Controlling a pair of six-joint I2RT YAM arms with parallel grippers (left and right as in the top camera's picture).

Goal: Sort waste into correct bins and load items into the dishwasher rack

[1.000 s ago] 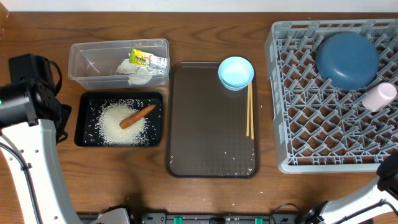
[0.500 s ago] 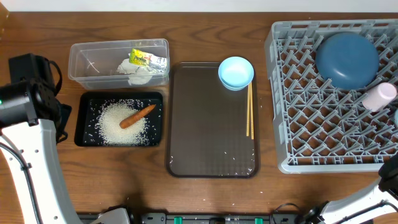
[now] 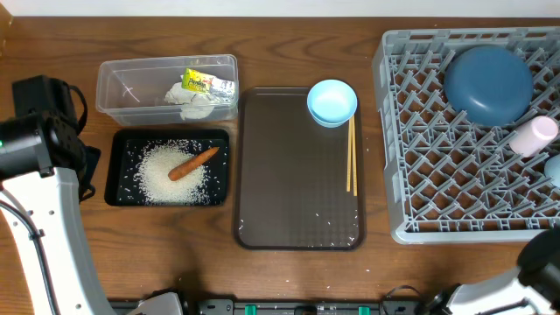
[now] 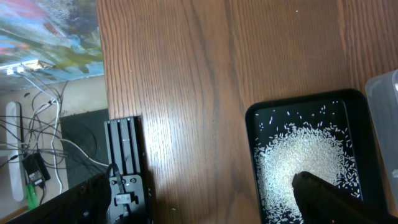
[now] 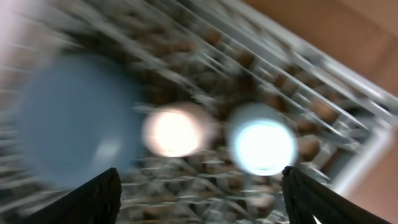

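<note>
Now the right gripper is hanging wide and empty above the dishwasher rack — the wooden chopsticks are lying to its left on the brown serving tray, long axis running front to back — nearer this arm than the left gripper, likewise gaping empty.

Overhead tally, as I count it.

- Dishwasher rack: one, right side.
- Large blue bowl: one, upper right.
- Light-pink cup: one.
- Light-blue cups: two — small light-blue cup top centre, second light-blue cup at the right edge.
- Chopsticks: two.
- Brown serving tray: one.
- Black tray, clear tub: one each.
- Carrot, rice heap, wrapper, tissue: one each — all at left.
</note>
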